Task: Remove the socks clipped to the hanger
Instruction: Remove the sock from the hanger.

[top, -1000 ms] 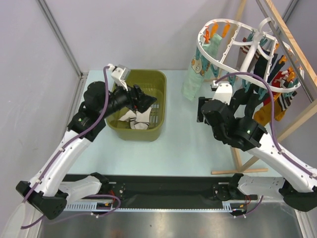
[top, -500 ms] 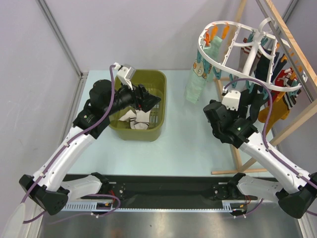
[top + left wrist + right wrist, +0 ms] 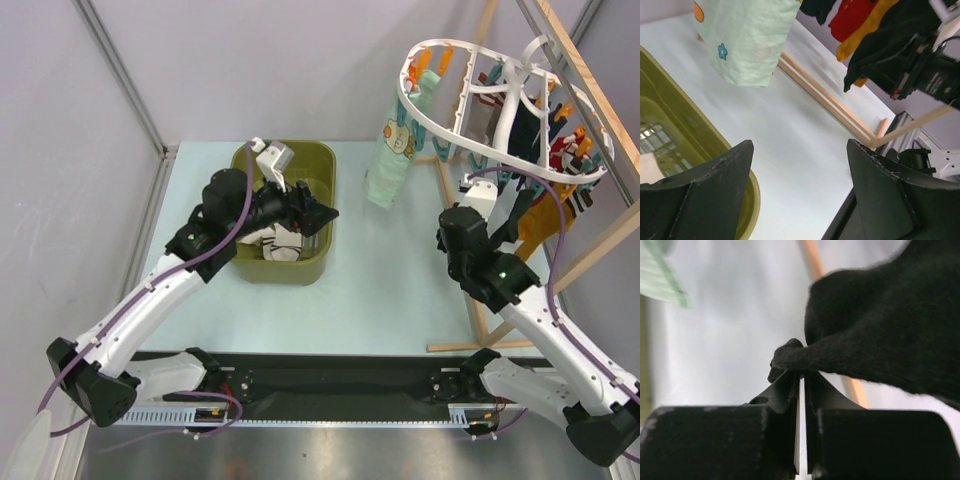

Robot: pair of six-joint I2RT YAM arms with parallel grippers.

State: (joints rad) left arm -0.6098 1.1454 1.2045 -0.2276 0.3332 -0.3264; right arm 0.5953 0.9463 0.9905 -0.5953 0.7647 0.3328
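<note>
1. The space is closed in by plain pale grey walls (image 3: 300,60), with a slanted metal post (image 3: 118,72) at the left.
2. A pale blue-white table top (image 3: 400,280) is evenly lit.
3. A light wooden rack (image 3: 460,347) is set at the right edge.
4. A black strip (image 3: 340,375) is seen along the near edge.

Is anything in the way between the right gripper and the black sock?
No, nothing visible is in the way. The right gripper is shut right on a corner of the black sock, pinching the fabric between its tips. The sock hangs from the white hanger.
</note>
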